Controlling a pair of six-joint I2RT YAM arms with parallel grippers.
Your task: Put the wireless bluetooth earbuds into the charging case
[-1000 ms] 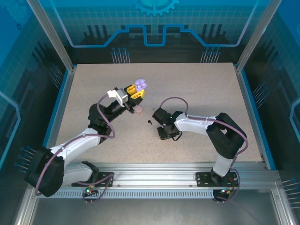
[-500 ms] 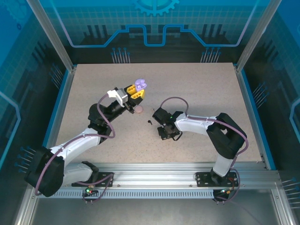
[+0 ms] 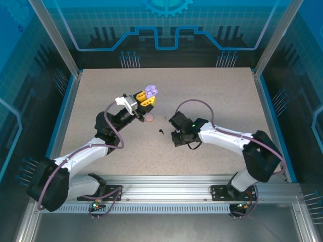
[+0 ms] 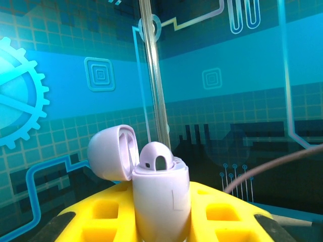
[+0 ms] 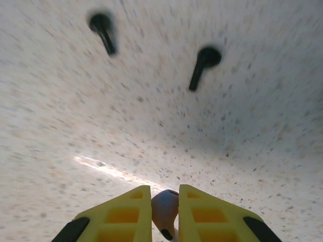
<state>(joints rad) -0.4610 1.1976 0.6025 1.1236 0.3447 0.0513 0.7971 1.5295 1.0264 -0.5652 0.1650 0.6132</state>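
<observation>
Nearest, right gripper (image 5: 165, 195) pinches a lavender earbud (image 5: 163, 207) between its yellow fingers, over the speckled table (image 5: 242, 151). Two black earbuds (image 5: 204, 63) lie on the table beyond. Farther back, left gripper (image 4: 161, 222) clamps the lavender case (image 4: 160, 196), its lid (image 4: 112, 151) hinged open.

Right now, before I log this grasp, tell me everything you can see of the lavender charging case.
The lavender charging case is a small, rounded shell that looks like matte plastic. Its lid is flipped open on a hinge and leans to one side, while the body stands upright. The left gripper clamps it between yellow fingers, over the far half of the table. A rounded lavender piece sits in its mouth.
</observation>
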